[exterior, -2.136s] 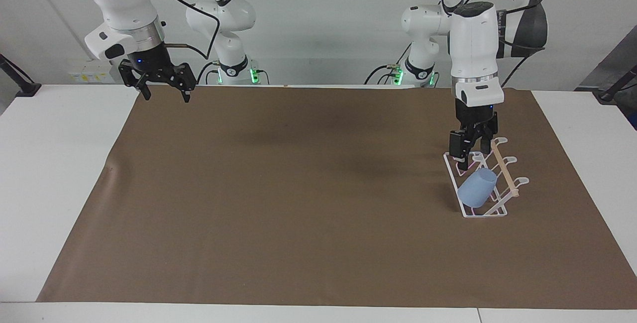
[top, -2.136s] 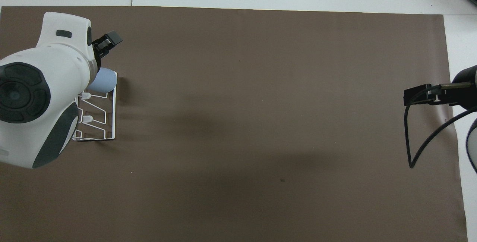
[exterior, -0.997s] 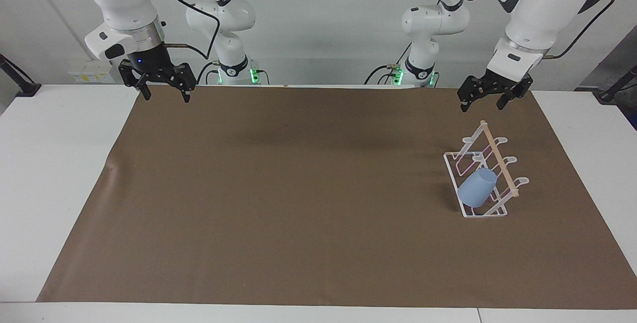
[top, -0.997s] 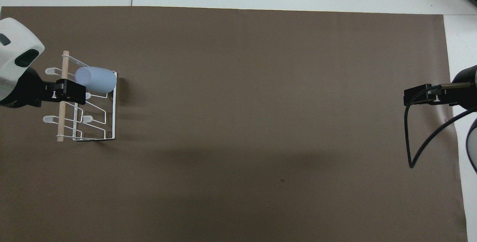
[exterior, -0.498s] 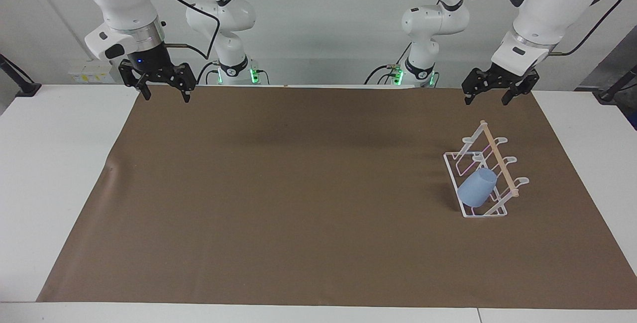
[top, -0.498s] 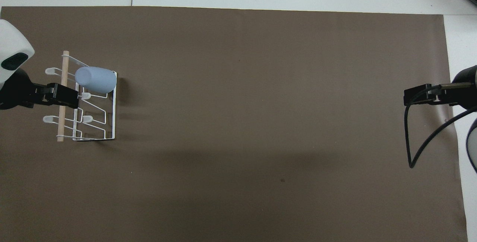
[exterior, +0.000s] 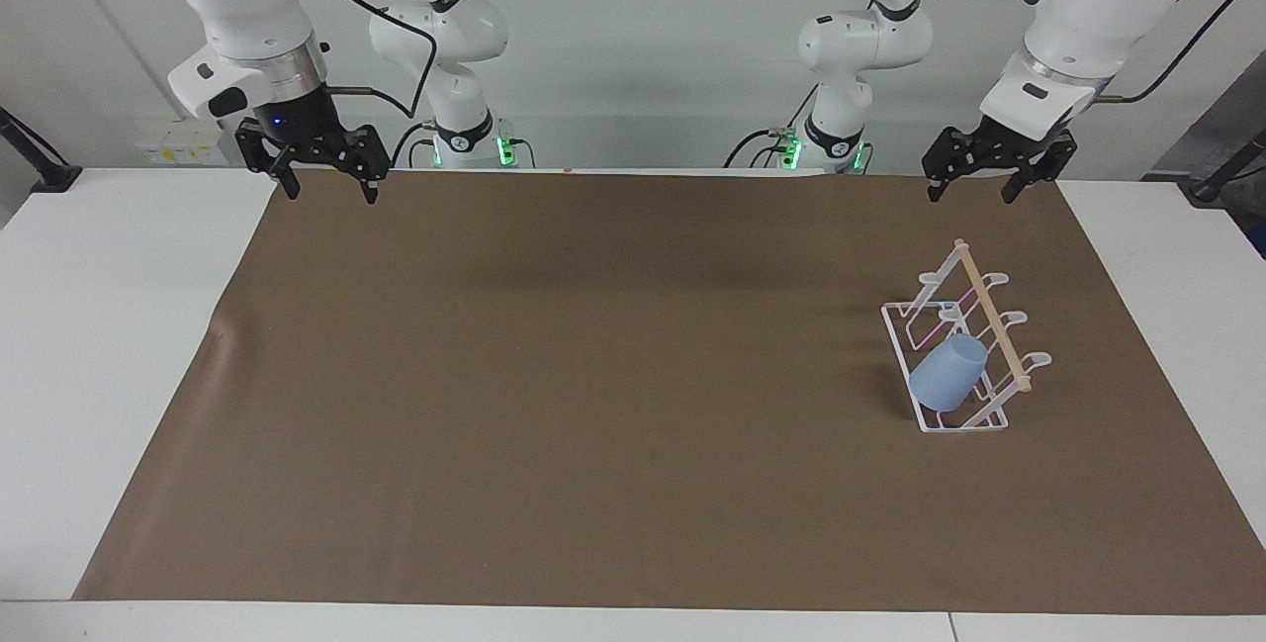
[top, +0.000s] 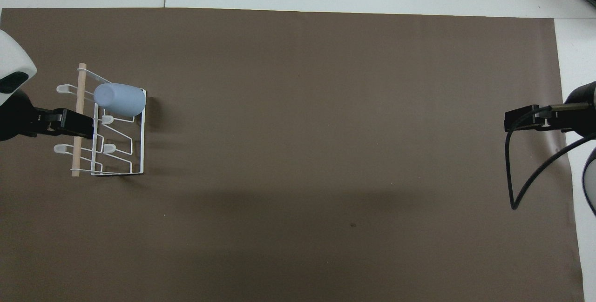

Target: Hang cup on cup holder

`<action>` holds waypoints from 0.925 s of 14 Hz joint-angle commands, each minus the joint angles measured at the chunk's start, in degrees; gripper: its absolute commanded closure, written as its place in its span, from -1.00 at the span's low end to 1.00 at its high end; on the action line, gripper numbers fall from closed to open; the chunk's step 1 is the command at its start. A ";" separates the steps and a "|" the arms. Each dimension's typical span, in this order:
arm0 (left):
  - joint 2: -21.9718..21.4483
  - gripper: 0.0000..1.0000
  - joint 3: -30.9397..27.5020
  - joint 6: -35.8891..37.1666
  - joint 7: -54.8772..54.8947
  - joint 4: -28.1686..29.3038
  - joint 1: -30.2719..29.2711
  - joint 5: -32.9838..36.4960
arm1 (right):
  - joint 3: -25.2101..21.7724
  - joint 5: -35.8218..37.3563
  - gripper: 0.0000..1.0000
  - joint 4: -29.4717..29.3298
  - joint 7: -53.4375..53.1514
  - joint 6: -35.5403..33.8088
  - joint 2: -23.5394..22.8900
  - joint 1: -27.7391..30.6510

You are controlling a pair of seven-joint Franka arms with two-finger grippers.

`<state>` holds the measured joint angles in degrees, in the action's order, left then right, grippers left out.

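The light blue cup (exterior: 949,373) hangs tilted, mouth down, on a slanted prong of the white wire cup holder (exterior: 935,308), at the holder's end farther from the robots. Both also show in the overhead view: the cup (top: 119,99) and the holder (top: 135,153). The holder stands on the mat toward the left arm's end of the table. My left gripper (exterior: 971,193) is open and empty, raised well above the mat and apart from the holder; it also shows in the overhead view (top: 70,123). My right gripper (exterior: 332,193) is open and empty, waiting raised over the mat's edge at the right arm's end.
A brown mat (exterior: 593,375) covers most of the white table (exterior: 109,345). A black cable (top: 517,171) loops from the right wrist over the mat's edge.
My left gripper has left the cup holder, risen and drawn back toward its base. The cup has stayed on its prong. The right arm has not moved.
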<state>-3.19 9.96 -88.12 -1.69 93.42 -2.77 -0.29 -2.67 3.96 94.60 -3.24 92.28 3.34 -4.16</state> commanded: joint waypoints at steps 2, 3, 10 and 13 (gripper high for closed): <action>-1.29 -1.00 0.15 -0.21 1.34 0.72 -1.09 -3.48 | -0.06 -0.44 -1.00 1.46 0.43 0.53 1.32 0.29; -1.20 -1.00 0.06 0.40 1.25 0.10 -1.18 -3.49 | -0.06 -0.44 -1.00 1.55 0.43 0.45 1.32 0.29; -1.73 -1.00 0.14 2.69 2.22 0.10 -1.00 -3.22 | -0.06 -0.44 -1.00 1.46 0.43 0.45 1.32 0.29; -1.73 -1.00 0.15 2.68 2.13 0.10 -1.00 -3.22 | -0.06 -0.44 -1.00 1.46 0.43 0.53 1.32 0.29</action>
<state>-3.90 9.78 -86.50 -0.78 92.96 -2.82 -2.51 -2.67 3.96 94.62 -3.24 92.28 3.34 -4.16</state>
